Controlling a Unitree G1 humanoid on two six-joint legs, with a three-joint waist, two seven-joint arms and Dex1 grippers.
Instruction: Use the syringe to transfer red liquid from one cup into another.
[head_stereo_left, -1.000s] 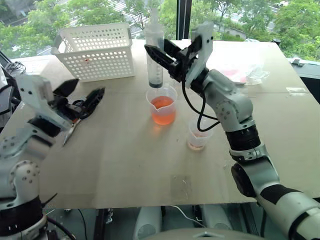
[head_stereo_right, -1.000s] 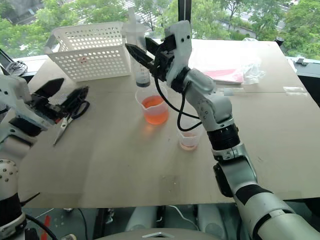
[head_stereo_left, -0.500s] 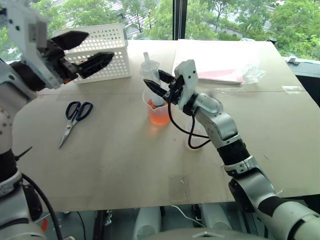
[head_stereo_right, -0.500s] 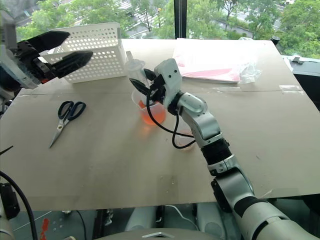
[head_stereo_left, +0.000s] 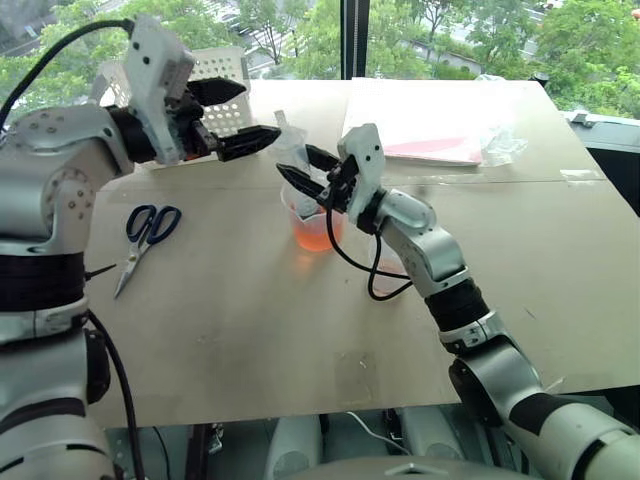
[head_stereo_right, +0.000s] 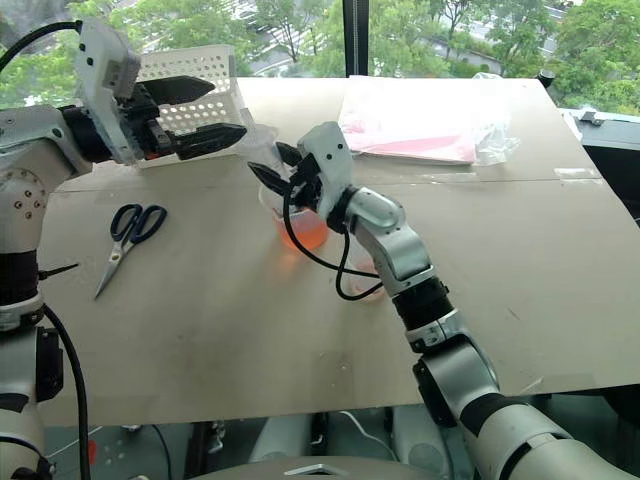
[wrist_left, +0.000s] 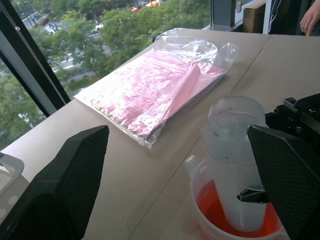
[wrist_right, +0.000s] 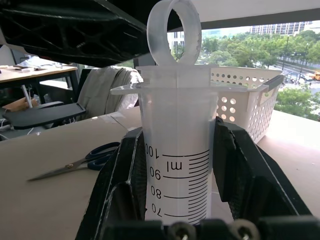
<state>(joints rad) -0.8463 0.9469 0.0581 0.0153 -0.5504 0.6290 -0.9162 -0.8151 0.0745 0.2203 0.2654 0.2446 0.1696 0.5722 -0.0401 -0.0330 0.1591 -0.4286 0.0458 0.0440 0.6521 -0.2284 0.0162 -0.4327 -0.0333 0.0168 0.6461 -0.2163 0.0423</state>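
— Where do we stand with the transfer?

— Early, we'd say. Our right end effector (wrist_right: 177, 200) is clamped on the barrel of the large clear plastic syringe with the white ring-ended plunger (wrist_right: 176, 150), and its lower end stands in the translucent orange-red liquid (wrist_left: 212, 210) inside the larger clear lipped beaker (head_stereo_left: 312, 222) on the pale wooden counter (head_stereo_left: 250, 320).

— Has anything been drawn up yet?

— We judge not: the plunger ring sits low on the barrel, so it looks pushed in.

— And our left end effector?

— Our left end effector (head_stereo_left: 240, 115) is spread wide and empty, hovering near the plunger ring, with the white perforated basket (head_stereo_right: 205, 105) behind it.

— And the receiving cup?

— The smaller clear plastic cup (head_stereo_left: 388, 275) stands just beside the beaker, partly behind our right arm; we cannot tell how much is in it. So pulling the plunger, carrying the syringe across and emptying it all look left to do.
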